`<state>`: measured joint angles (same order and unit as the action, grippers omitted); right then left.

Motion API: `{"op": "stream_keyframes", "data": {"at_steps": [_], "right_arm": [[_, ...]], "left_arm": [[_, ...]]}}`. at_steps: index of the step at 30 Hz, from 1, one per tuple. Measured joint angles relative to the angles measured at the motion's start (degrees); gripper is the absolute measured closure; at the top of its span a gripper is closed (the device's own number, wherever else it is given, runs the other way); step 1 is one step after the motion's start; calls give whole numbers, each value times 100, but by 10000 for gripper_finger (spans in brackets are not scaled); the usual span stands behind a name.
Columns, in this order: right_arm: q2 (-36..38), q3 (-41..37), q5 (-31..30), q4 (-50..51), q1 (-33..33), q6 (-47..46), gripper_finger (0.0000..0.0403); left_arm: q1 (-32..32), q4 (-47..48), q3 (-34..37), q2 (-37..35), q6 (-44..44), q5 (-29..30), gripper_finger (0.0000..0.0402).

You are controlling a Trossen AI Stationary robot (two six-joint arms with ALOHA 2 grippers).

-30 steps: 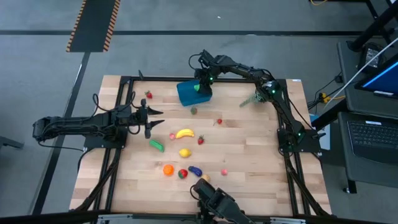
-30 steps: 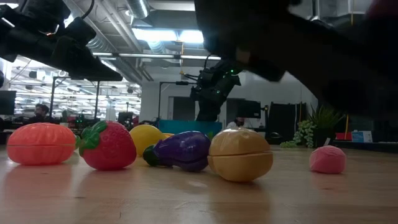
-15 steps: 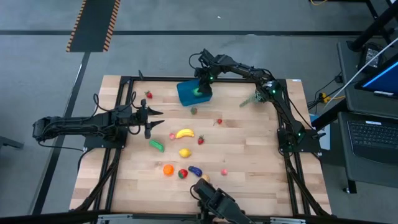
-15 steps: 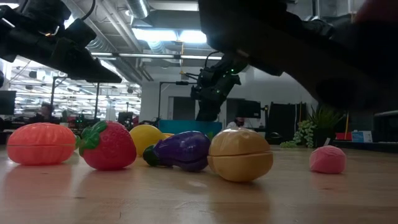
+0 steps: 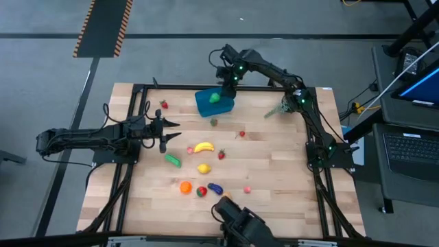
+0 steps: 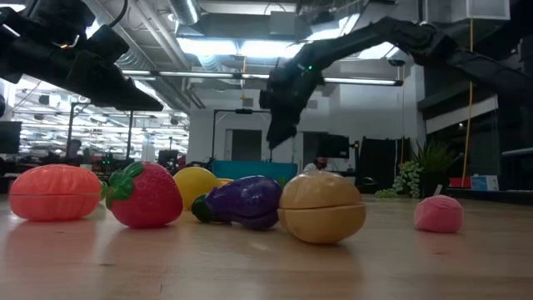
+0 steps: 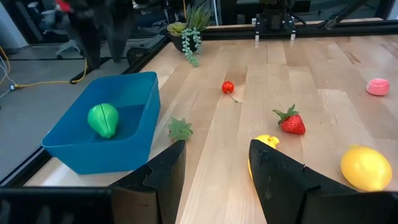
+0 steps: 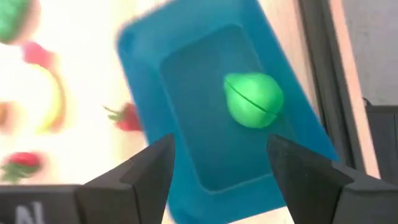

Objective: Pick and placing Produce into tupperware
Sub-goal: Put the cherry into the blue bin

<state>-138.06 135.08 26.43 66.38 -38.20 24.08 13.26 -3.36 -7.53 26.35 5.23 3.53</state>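
- Nearest the low camera, a tan potato (image 6: 321,207), a purple eggplant (image 6: 243,202), a red strawberry (image 6: 145,196) and an orange (image 6: 55,192) are lined up along the table's near edge, with a pink piece (image 6: 438,213) set apart toward 3 o'clock.
- In the high view these are seen at the 6 o'clock side of the wooden table (image 5: 274,178): the orange (image 5: 185,186), strawberry (image 5: 201,191), eggplant (image 5: 215,188) and pink piece (image 5: 247,190).
- Toward the table's middle, a lemon (image 5: 204,168), a yellow banana (image 5: 203,147), a cucumber (image 5: 172,160) and a second strawberry (image 5: 221,155) are found close together.
- The left gripper (image 5: 167,132) is held at the 9 o'clock side of the table, above the wood; its fingers (image 7: 163,174) are seen spread apart with nothing between them.
- Farther on, a small red piece (image 5: 241,134) and a small green leafy piece (image 5: 214,122) lie just on the 6 o'clock side of the tupperware.
- The blue tupperware (image 5: 206,104) is placed at the 12 o'clock edge of the table, and a green pepper (image 5: 215,97) is seen lying inside it.
- The right gripper (image 5: 227,74) is held above the tupperware's far side; its fingers (image 8: 140,171) are parted and empty, with the pepper (image 8: 253,100) visible in the box between them.
- Another strawberry (image 5: 164,104) lies at the far 10 o'clock corner, and a plant sprig (image 5: 276,110) at about 1 o'clock.
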Motion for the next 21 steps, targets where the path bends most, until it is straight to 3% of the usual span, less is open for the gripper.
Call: {"op": "stream_keyframes", "data": {"at_steps": [7,11,14,21], "right_arm": [[887,-626,916,-252,-57,-126,147],[1417,-1197,1086,-629,-45,-152,147],[1989,-2094,1093,-1331,-10,-288,147],[3769,-5031,951,-3574,26,-958,147]], "left_arm": [[0,-2,0,-2,0,2,231],[1,-2,0,-1,-2,2,231],[2,-2,0,-2,-2,2,231],[0,20,0,0,-7,2,231]]}}
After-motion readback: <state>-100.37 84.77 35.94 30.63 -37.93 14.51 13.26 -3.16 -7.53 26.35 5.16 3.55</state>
